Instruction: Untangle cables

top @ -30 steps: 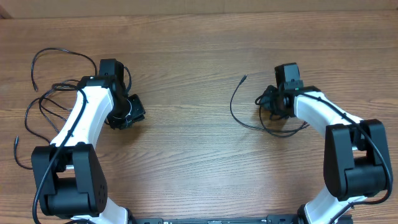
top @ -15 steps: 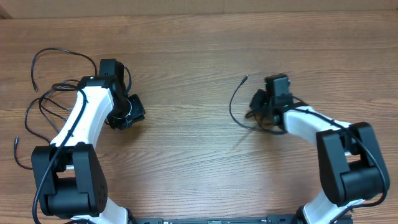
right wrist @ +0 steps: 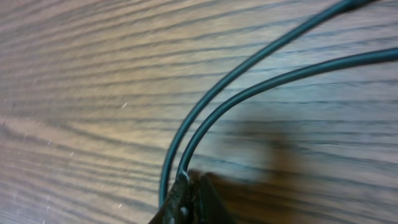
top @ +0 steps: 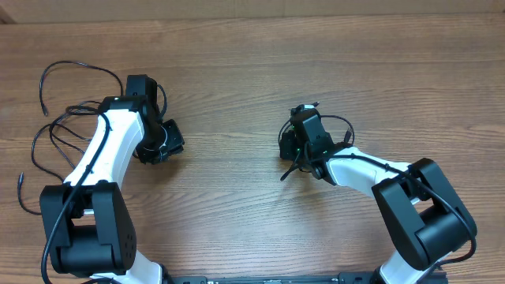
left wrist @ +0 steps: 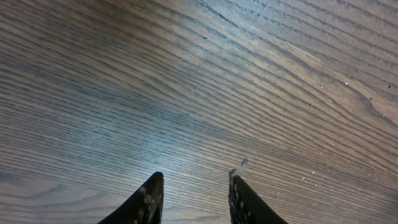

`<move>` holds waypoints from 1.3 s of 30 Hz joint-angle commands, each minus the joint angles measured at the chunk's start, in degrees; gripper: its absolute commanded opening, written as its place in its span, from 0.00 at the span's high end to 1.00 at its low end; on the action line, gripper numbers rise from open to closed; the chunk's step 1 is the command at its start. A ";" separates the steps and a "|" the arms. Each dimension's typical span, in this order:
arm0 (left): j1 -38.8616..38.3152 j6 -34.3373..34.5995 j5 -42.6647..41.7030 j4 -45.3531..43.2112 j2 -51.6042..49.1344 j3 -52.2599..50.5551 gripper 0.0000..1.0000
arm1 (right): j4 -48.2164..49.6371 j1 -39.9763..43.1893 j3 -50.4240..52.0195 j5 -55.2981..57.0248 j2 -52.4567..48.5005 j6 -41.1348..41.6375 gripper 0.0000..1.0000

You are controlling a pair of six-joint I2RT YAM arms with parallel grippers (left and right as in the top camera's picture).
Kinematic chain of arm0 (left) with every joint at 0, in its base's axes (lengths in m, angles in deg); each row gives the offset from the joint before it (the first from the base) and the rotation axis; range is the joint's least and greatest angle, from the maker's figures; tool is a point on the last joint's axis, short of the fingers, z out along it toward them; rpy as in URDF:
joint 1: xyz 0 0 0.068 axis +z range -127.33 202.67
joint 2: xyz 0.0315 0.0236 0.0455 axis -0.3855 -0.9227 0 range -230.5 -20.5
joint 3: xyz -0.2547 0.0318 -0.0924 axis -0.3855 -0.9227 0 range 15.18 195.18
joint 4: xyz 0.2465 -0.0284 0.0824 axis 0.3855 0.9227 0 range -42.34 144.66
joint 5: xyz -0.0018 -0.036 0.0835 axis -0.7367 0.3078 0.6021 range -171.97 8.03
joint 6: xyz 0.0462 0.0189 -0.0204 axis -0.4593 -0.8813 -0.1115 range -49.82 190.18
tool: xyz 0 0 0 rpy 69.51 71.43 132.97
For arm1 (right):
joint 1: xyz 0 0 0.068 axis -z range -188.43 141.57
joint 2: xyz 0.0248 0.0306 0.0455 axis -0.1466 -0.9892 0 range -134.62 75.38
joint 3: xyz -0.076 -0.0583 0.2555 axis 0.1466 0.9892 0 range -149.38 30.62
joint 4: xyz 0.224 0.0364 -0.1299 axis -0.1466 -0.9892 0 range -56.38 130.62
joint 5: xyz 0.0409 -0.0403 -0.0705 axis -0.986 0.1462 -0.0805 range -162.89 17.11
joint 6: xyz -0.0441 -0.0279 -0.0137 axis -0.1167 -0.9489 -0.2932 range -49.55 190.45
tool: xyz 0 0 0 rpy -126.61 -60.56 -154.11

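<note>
Overhead, two arms are seen on the wooden table (top: 237, 71), and the cables (top: 77, 65) are found in two groups. One group is spread in loose black loops at the table's left edge, beside the left arm and well apart from the left gripper (top: 162, 143). The other group is bunched at the right gripper (top: 296, 142) near the table's middle, with a loop (top: 338, 118) trailing to its right and a short tail hanging below it. How many separate cords are held in each group cannot be told.

In the left wrist view, two fingers (left wrist: 152, 196) are seen spread apart over bare wood grain, with nothing held between them and no cable in sight.

In the right wrist view, two dark strands (right wrist: 249, 62) can be counted. They are seen side by side, curving down from the upper right to the right gripper's tips (right wrist: 186, 196), where the fingers are pressed together and only the inner strand is pinched at their meeting point, low over the wood.
</note>
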 commanded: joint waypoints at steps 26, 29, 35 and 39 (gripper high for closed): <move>-7.28 7.45 -0.26 -1.22 0.83 -0.39 0.60 | -45.81 13.38 -27.67 -7.78 -1.73 -0.02 0.83; -10.25 10.43 -0.26 -3.32 0.83 -0.39 0.55 | -50.21 19.28 -27.67 -7.74 -1.73 -0.07 0.78; -19.82 15.02 -0.22 -9.20 0.55 -0.39 0.42 | -54.23 32.65 -26.56 -5.35 -1.73 -0.07 0.60; -26.40 14.93 0.17 -12.55 0.55 -0.39 0.18 | -54.25 39.12 -25.11 -5.42 -1.73 -0.04 0.00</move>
